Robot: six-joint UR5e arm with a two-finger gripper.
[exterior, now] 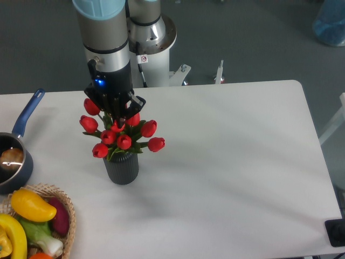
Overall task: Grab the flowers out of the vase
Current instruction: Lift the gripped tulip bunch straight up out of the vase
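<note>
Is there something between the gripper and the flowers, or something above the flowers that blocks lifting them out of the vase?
Nothing visible does. The gripper is already down among the flowers, which stand in the vase. Only the arm itself is above them.

You've got a white table with rounded corners filling most of your view, dark grey floor behind it, something blue blurred at the top right, and soft, even light casting faint shadows across the tabletop.
</note>
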